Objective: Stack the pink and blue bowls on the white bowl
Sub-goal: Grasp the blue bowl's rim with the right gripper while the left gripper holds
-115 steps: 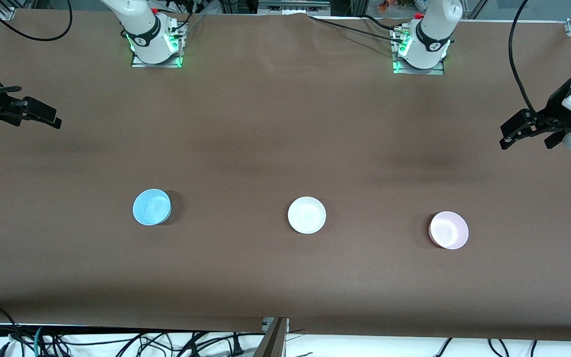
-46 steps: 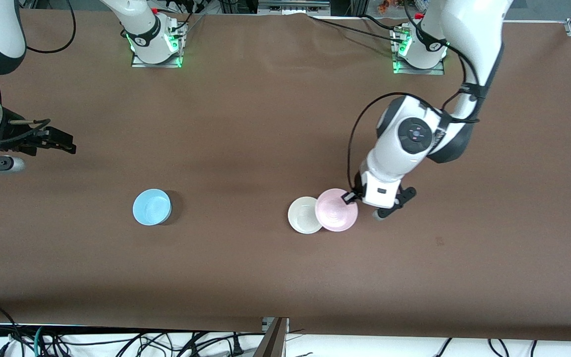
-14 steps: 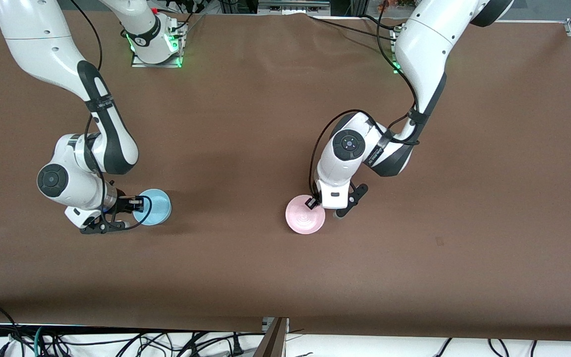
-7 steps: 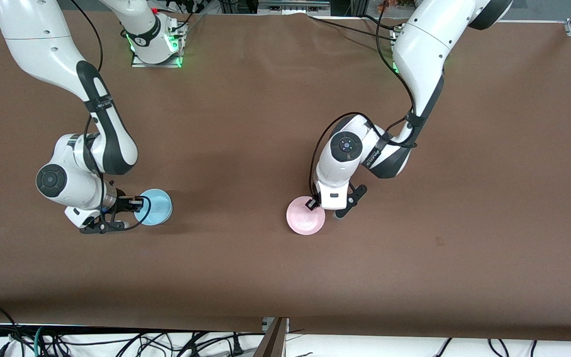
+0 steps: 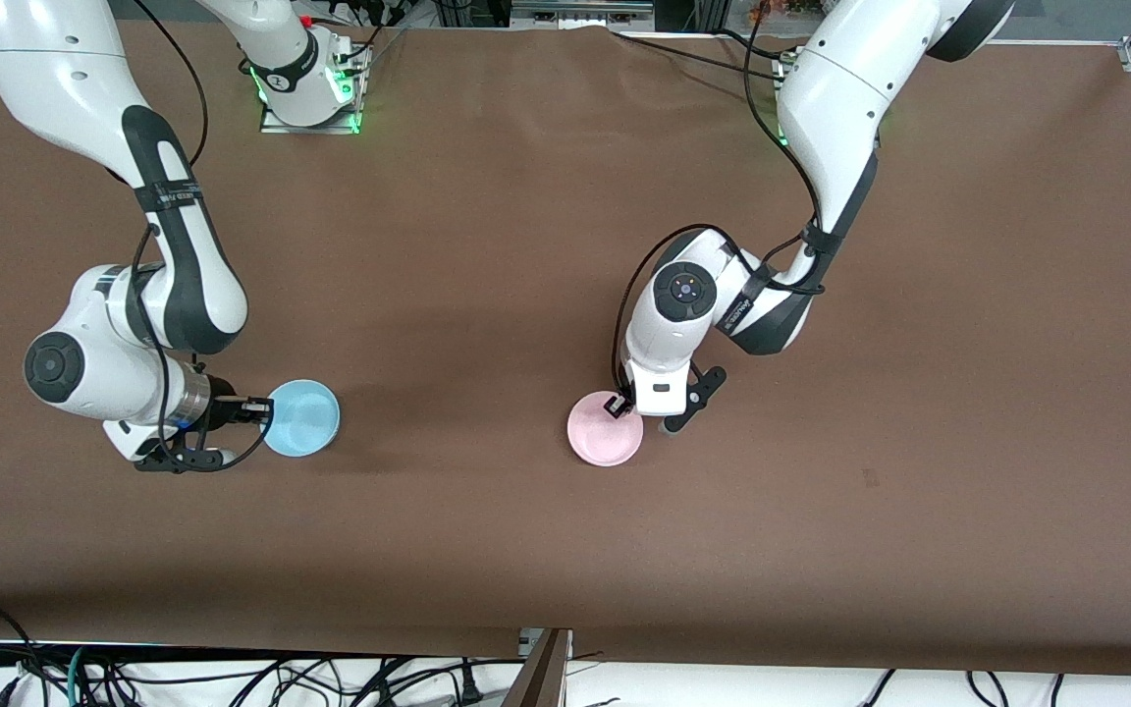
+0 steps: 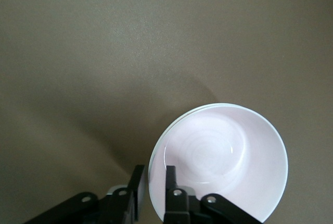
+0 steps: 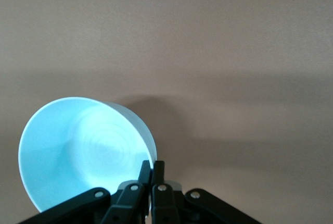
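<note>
The pink bowl [image 5: 605, 442] sits nested in the white bowl at mid-table. The white bowl is hidden under it in the front view, and only a thin white edge [image 6: 182, 116] shows in the left wrist view. My left gripper [image 5: 616, 403] is open, its fingers [image 6: 169, 174] astride the pink bowl's [image 6: 223, 156] rim on the side toward the left arm's end. My right gripper [image 5: 259, 407] is shut on the rim of the blue bowl [image 5: 302, 419], toward the right arm's end. It holds the bowl tilted, just off the table. The right wrist view shows this gripper [image 7: 152, 163] and the bowl [image 7: 78, 151].
The brown table cover [image 5: 487, 295] bears nothing else. The arm bases [image 5: 310, 88] stand along the edge farthest from the front camera. Cables [image 5: 232, 678] hang below the nearest edge.
My left gripper has opened and let the pink bowl go onto the white bowl. My right arm has pulled back toward its end of the table, tilting and lifting the blue bowl slightly.
</note>
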`<state>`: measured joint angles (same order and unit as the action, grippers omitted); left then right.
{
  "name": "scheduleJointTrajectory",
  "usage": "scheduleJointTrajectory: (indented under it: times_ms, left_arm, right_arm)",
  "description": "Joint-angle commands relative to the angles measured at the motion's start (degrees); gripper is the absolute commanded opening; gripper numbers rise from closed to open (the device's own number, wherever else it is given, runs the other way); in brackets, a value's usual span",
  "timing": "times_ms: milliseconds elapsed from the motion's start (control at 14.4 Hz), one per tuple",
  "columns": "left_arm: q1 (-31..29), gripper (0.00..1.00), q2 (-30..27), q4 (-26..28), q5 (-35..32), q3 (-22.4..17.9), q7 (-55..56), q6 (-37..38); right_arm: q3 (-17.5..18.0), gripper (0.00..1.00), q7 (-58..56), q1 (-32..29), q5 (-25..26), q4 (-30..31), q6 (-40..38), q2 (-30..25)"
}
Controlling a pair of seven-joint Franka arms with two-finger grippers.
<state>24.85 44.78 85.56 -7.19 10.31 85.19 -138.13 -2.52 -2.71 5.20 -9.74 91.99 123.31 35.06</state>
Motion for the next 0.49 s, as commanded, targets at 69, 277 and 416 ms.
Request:
scheduleJointTrajectory:
  times_ms: [69,277,416]
  left_arm:
    - [0.72,0.32,0.05,-1.62,-2.04,-0.65,1.65,0.14]
    - [-0.33,0.32,-2.84,-5.13,-1.78,-0.56,1.56,4.68]
    - [-1.29,0.32,-6.18,-8.54,-1.43,-0.47,1.04,12.41]
  right_arm:
    - [0.14,0.00,2.62,-0.11,-0.72,-5.14,-5.17,1.32]
    - [0.23,0.00,4.81,0.07,-0.81,-8.13,-7.46,2.11]
    - [0.23,0.00,6.57,0.25,-0.81,-9.71,-8.69,2.55]
